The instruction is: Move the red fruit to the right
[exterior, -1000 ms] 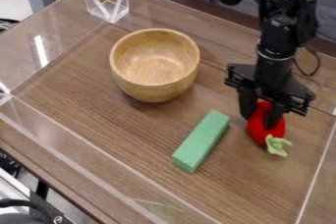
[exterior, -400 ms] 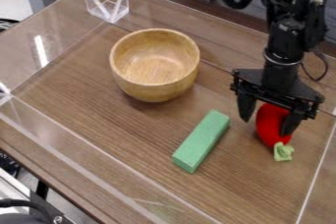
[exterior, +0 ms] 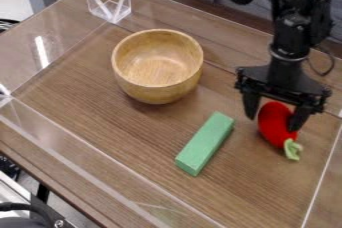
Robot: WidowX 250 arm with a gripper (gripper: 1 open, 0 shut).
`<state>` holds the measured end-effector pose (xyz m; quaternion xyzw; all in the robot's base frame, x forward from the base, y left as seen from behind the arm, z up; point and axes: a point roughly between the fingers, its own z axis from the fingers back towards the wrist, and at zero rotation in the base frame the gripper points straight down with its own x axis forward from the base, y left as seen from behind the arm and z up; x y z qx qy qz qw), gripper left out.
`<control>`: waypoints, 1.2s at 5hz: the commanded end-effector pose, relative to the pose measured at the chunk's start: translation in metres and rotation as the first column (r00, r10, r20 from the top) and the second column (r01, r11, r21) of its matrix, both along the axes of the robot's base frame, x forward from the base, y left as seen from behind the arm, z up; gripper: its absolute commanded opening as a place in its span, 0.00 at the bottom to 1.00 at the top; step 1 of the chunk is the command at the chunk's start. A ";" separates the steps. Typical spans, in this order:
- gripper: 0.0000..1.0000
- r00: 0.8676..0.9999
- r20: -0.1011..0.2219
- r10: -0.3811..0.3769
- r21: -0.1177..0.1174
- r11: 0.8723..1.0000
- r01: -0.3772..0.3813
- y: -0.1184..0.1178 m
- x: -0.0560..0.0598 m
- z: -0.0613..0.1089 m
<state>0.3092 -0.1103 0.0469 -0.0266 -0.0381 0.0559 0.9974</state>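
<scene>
Since a second ago the red strawberry-shaped toy fruit has shifted right across the wood-grain table, and I see its pale green leafy stem now sits closer to the right edge, pointing toward the camera. Black two-finger gripper went from pinching the fruit to released: fingers are spread wide, one on each side of the berry, pointing straight down. I can't confirm from this angle whether either finger tip is touching the fruit; the nearer part of the berry shows clear below the fingers and it appears to lie on the tabletop.

Fruit position: right side of the table, just right of the green rectangular block, apart from it. Block lies flat and angled, same spot as before. Round light wooden bowl is well left of the fruit, upright, unchanged. Clear acrylic wall rings the work area, with a small clear folded stand at the far left corner. Black arm rises behind the gripper at top right.
</scene>
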 end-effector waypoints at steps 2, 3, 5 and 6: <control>1.00 0.997 0.062 0.043 -0.032 0.999 -0.041 -0.012 0.011 0.027; 1.00 0.993 0.061 0.099 -0.037 0.995 -0.096 -0.002 0.010 0.033; 1.00 0.987 0.084 0.138 -0.062 0.989 -0.133 0.001 0.007 0.063; 1.00 0.986 0.113 0.124 -0.090 0.989 -0.114 -0.001 0.006 0.090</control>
